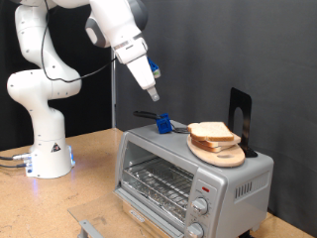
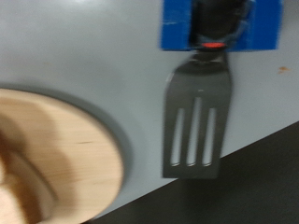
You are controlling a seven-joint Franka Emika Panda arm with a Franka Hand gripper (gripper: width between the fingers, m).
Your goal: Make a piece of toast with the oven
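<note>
Toast: we see the piece of toast stacked with other slices on the round wooden board, on the oven's roof.
Oven: the oven sits with its door open, rack visible through the front.
Gripper: the gripper hangs above the oven's roof; wide or narrow, we cannot tell.
Wrist only: the slotted spatula lies flat in its blue holder, just beside the board's edge.
</note>
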